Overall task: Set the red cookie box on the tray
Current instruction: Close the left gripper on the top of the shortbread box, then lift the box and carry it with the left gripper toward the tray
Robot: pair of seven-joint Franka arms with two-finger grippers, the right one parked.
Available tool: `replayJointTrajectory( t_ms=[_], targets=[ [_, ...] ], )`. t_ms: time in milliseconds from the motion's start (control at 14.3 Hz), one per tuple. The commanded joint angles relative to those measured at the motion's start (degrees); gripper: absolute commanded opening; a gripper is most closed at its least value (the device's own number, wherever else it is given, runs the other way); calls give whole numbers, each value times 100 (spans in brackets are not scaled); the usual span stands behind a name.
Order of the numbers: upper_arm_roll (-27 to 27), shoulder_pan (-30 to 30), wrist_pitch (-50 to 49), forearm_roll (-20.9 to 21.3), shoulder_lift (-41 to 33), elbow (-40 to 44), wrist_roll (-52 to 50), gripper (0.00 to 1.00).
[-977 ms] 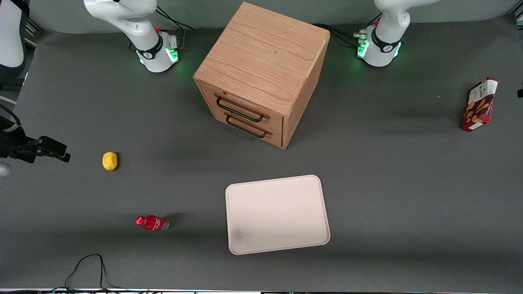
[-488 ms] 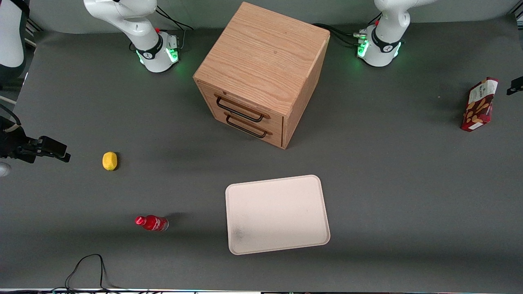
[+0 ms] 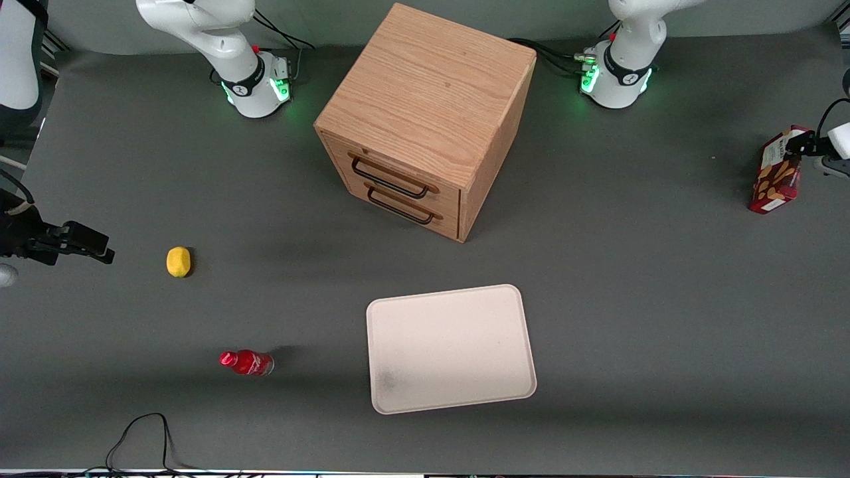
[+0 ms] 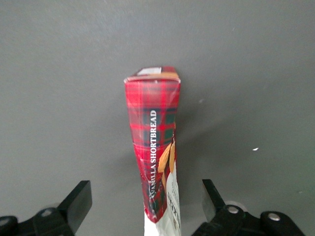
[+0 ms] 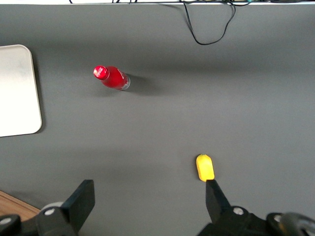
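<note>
The red cookie box (image 3: 778,171) stands upright on the grey table at the working arm's end; in the left wrist view it shows as a red plaid carton (image 4: 155,147). My left gripper (image 3: 801,143) is at the box's top end. In the left wrist view the gripper (image 4: 146,199) is open, one black finger (image 4: 78,199) on each side of the box and apart from it. The cream-white tray (image 3: 451,348) lies flat and bare near the front camera, far from the box; its edge shows in the right wrist view (image 5: 17,88).
A wooden two-drawer cabinet (image 3: 425,119) stands mid-table, farther from the camera than the tray. A small red bottle (image 3: 247,362) and a yellow lemon (image 3: 178,261) lie toward the parked arm's end. A black cable (image 3: 143,438) lies at the front edge.
My left gripper has come into the front view from the working arm's edge and now sits at the box's top. The box and tray have not moved.
</note>
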Motion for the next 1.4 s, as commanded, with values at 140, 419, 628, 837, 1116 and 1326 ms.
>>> replayJointTrajectory(
  t_ms=[140, 419, 628, 837, 1116, 1326],
  targets=[
    [20, 101, 385, -84, 314, -158, 193, 67],
    [20, 66, 359, -102, 420, -149, 202, 0],
    [11, -4, 271, -111, 385, -71, 158, 0],
    [-41, -162, -270, -128, 262, 227, -323, 0],
    [-751, -426, -2097, -646, 148, 1587, -1369, 0],
    [-1384, -628, -3372, -656, 156, 2878, -2422, 0]
  ],
)
